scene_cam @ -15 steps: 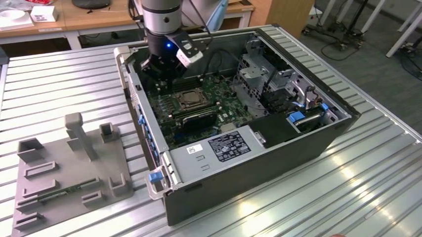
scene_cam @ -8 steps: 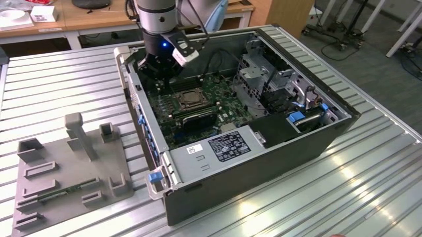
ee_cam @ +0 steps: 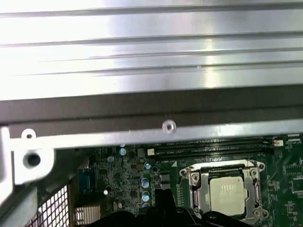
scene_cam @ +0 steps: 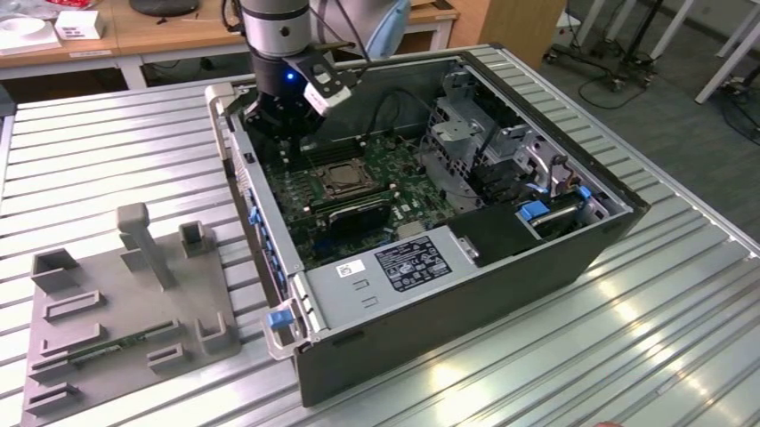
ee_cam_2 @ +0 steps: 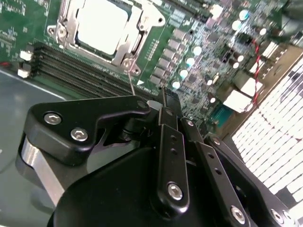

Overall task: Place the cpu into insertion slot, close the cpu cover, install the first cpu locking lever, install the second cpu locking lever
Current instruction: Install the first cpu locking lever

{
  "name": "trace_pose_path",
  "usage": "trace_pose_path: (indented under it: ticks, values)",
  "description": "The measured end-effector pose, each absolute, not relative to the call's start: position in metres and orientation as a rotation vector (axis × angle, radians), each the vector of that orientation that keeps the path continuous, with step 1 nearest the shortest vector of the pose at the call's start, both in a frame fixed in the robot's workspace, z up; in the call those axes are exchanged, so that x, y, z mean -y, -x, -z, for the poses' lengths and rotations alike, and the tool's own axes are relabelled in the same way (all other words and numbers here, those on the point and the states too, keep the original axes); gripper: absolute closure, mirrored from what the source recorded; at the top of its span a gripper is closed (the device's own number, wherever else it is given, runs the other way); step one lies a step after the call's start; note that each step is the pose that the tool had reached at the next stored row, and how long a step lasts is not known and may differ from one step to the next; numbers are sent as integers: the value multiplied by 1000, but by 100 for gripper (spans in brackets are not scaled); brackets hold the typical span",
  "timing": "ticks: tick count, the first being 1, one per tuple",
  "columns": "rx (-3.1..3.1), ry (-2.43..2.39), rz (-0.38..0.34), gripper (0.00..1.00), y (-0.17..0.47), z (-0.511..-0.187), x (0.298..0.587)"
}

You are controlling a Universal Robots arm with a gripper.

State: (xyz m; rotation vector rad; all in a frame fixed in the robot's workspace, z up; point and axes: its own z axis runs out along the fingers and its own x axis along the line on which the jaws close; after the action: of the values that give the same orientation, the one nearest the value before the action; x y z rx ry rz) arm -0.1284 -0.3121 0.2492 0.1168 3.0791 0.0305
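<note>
hand: the gripper (scene_cam: 283, 120) hangs inside the open computer box (scene_cam: 475, 294), over the green board (scene_cam: 398, 160), near the box's far wall in the exterior view.
hand state: in the second wrist view the gripper (ee_cam_2: 163, 97) tips look pressed together, with nothing between them.
chip: the cpu (scene_cam: 338, 181) lies flat in its slot on the board, near the gripper but not under it; its pale top shows in both wrist views (ee_cam_2: 102, 26) (ee_cam: 228, 195).
cover: the cpu cover (ee_cam_2: 66, 21) (ee_cam: 199, 189) lies down flat, framing the chip.
lever: a thin wire lever (ee_cam_2: 131, 78) sticks up from a corner of the slot, right by the gripper tips (i cannot tell if they touch).
long slots: dark strips (ee_cam_2: 80, 71) run beside the cover.
table: the box sits on a ribbed metal table (scene_cam: 119, 133).
tray: a grey tray (scene_cam: 119, 302) lies on the exterior view's left, well apart from the gripper.
</note>
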Motion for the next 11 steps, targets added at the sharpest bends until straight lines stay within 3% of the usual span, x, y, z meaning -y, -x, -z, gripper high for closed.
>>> trace_pose_path:
  ticks: [11]
  values:
    - [-3078, -117, -34, 89, 130, -247, 302]
